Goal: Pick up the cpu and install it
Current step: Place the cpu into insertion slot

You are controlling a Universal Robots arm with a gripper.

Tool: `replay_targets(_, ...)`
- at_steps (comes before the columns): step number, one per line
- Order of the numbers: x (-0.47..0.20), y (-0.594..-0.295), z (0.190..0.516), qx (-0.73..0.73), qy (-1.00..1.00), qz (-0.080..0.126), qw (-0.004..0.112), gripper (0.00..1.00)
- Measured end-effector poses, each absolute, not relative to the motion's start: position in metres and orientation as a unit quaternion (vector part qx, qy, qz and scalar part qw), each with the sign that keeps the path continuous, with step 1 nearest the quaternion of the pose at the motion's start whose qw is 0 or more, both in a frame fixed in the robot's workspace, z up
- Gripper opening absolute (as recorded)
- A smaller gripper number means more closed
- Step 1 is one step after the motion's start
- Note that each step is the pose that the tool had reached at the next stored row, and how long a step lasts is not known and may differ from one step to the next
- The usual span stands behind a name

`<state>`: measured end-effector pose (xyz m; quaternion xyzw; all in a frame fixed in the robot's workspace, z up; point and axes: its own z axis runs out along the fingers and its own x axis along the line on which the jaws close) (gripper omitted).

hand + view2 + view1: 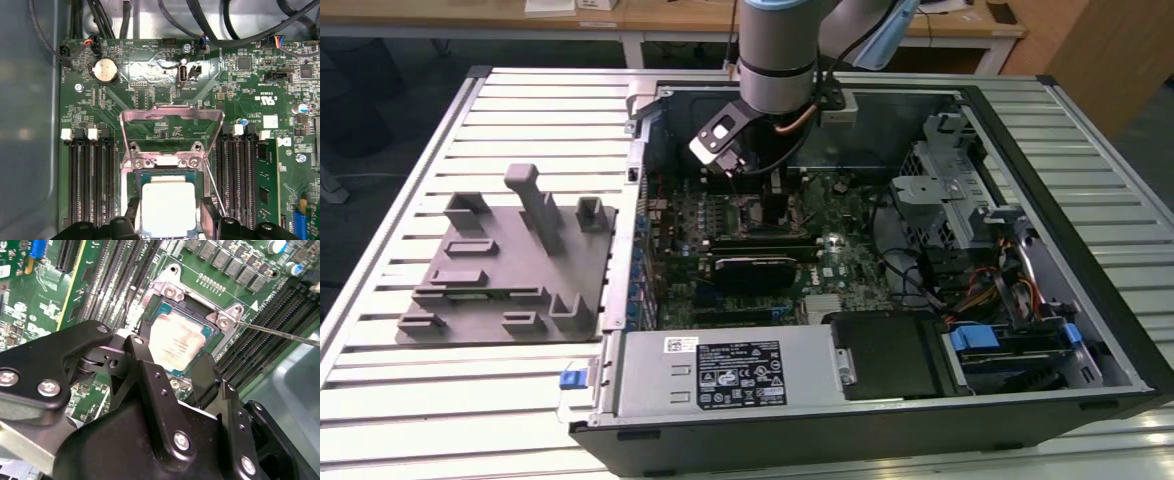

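Over the socket (165,162), your gripper (169,220) pinches the cpu (168,205) by opposite edges, keeping it level for seating; the load plate (171,114) stands raised clear.

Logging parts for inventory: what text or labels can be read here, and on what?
cpu: faint print on the top plate, too faint to read.
motherboard: white lettering, too small to read.
power supply label: dense print, too small to read.
Nothing can be quoted.
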<state>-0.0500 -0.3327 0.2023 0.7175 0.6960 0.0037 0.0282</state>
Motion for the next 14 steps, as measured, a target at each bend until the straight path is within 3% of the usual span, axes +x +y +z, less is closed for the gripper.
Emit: replay_targets(14,-0.0500,-0.3314,0.1960,0.717,0.696,0.004,0.028,0.59)
